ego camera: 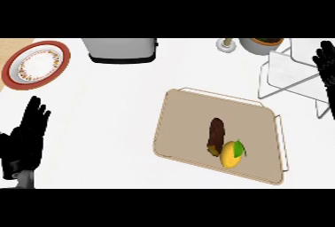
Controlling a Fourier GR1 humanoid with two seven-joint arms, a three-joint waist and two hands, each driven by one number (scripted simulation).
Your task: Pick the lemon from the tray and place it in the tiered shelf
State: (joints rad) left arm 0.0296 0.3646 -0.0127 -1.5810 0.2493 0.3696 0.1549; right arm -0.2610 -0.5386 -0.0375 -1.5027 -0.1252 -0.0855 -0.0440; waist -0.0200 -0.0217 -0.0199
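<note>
Lemon [230,156]: on the tray [189,119], by its near edge, right of centre.
Axis: runs near edge to far edge, slightly tilted; green leaf at the far end.
Contact: touches a dark brown item [216,132].
Tiered shelf [288,73]: worktop's far right corner.
Right hand [326,66]: beside the shelf, fingers straight, empty.
Left hand [29,128]: near left edge, fingers spread, resting.
Worktop [118,111]: white; red-rimmed plate [36,62] at far left corner.

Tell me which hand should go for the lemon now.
Right, probably. The right hand is by the tiered shelf and nearer the lemon on the tray; the left hand rests far left.
</note>
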